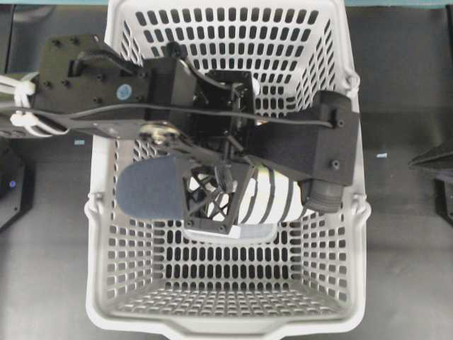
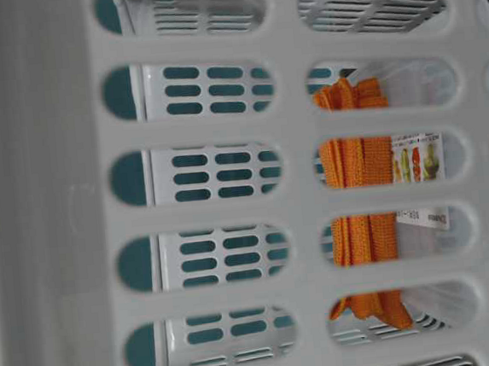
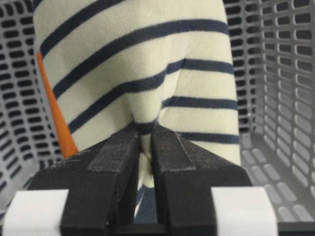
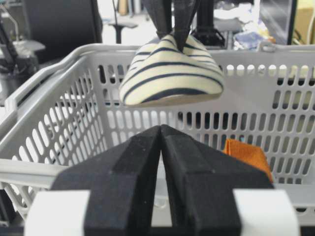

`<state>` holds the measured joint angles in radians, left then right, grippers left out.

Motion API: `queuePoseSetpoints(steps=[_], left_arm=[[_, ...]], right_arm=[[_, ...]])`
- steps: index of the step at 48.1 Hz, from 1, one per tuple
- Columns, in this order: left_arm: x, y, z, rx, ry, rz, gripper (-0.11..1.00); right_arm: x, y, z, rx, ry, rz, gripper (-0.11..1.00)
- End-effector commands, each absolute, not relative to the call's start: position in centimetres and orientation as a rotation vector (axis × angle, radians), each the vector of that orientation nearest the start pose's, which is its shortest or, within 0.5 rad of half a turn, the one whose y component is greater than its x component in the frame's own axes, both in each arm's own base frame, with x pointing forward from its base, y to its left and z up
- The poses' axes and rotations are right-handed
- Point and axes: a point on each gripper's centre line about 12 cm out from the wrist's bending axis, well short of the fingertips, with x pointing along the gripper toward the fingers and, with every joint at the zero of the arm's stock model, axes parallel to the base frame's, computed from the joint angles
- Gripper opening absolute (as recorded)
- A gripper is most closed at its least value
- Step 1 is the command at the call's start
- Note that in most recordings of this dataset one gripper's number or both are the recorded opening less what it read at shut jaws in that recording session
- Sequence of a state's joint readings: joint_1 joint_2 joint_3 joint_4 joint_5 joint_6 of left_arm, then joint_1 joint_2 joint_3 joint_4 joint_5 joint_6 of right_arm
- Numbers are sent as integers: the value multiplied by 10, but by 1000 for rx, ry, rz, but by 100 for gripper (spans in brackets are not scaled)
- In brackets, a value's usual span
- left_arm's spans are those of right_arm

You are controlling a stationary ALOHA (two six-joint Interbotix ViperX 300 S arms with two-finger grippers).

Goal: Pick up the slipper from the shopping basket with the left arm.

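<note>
The slipper hangs inside the shopping basket, lifted off its floor. Its navy heel points left and its cream striped toe points right. My left gripper reaches down from the left arm and is shut on the slipper. In the left wrist view the black fingers pinch a fold of the striped fabric, with the gripper closed on it. In the right wrist view the slipper hangs at about rim height. My right gripper is shut and empty, outside the basket wall.
A folded orange cloth lies on the basket floor near the far wall; the table-level view shows the cloth through the wall holes, with a printed label beside it. The pierced basket walls surround the slipper.
</note>
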<state>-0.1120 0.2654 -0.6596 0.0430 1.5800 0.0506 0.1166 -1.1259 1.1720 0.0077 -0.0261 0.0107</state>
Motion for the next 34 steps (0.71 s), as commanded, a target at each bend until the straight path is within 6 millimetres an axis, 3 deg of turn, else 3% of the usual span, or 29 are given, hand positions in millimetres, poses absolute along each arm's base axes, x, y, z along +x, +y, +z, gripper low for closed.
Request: queuePoseSetpoints(steps=[1,34], left_arm=[[452,-47,424,138,1133,-92,6],[457,-48,414,143,1161,-94,6]], right_arm=[[172,20,297,23,9,118,1],[172,20,297,20,6,118,1]])
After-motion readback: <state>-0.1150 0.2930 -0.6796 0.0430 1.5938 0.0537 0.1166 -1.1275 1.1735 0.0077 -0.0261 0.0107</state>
